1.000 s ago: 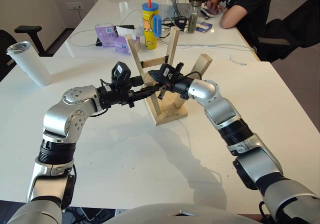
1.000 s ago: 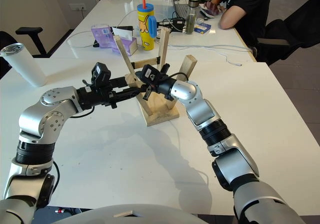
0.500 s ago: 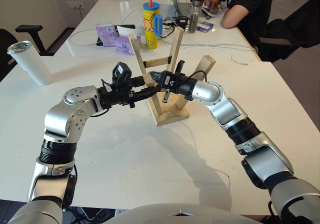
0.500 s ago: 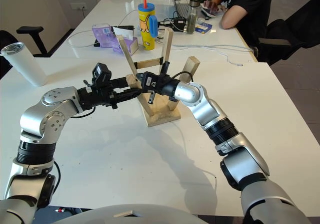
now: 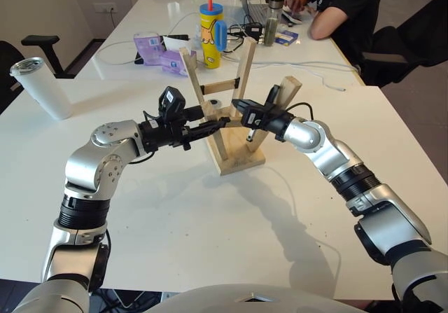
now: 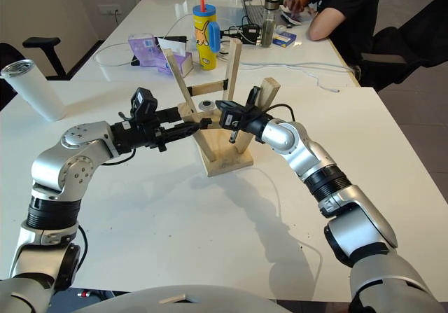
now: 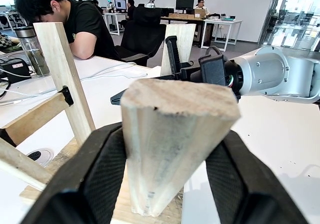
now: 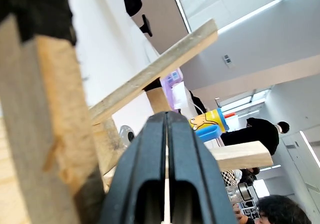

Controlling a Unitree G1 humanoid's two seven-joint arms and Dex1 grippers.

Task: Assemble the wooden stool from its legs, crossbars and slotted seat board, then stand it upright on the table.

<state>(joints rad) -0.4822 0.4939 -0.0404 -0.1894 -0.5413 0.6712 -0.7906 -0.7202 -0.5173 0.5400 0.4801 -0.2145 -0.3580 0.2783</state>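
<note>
The wooden stool stands upside down in the left eye view, its seat board [image 5: 243,161] flat on the white table and its legs pointing up. A crossbar [image 5: 219,86] joins the two far legs [image 5: 244,59]. My left gripper [image 5: 218,122] is shut on the near leg [image 5: 219,142]; in the left wrist view its black fingers [image 7: 102,176] press both sides of that leg's end [image 7: 172,129]. My right gripper [image 5: 239,107] hovers among the legs just right of the left one, shut with nothing in it, its fingers [image 8: 150,184] pressed together.
A white tumbler [image 5: 40,87] stands at the far left. Behind the stool are a yellow cup [image 5: 211,36], purple packets [image 5: 158,51] and cables. A round table grommet [image 5: 214,105] lies by the stool. The near half of the table offers free room.
My right arm has drawn back to the right, away from the near leg and the left gripper. The left gripper still holds the leg, and the stool has barely moved.
</note>
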